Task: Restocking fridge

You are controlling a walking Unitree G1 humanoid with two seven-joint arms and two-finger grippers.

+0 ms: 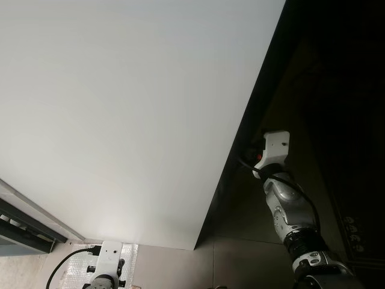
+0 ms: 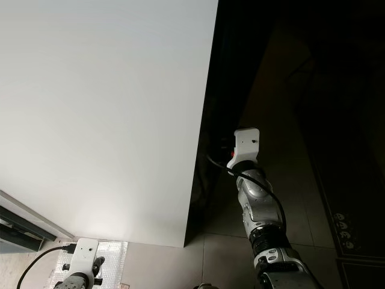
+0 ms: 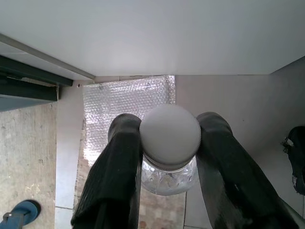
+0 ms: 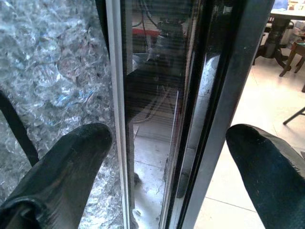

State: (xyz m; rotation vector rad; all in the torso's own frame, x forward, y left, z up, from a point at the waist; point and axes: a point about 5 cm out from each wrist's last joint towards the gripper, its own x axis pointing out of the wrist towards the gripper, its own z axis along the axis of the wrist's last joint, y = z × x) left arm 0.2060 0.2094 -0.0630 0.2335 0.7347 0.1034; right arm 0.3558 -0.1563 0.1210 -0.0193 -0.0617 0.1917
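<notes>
My left gripper is shut on a clear bottle with a white ribbed cap, one black finger on each side of the neck. That arm is low at the bottom of the left eye view, below the fridge's big white panel. My right arm reaches up to the panel's dark right edge. In the right wrist view my right gripper is open, its fingers straddling a black-framed glass door edge without touching it.
Bubble wrap lies on the tiled floor under the left gripper, and more bubble wrap lies beside the door edge. Dark, shadowed floor with a dark mat lies to the right. A table and chair legs stand beyond the door.
</notes>
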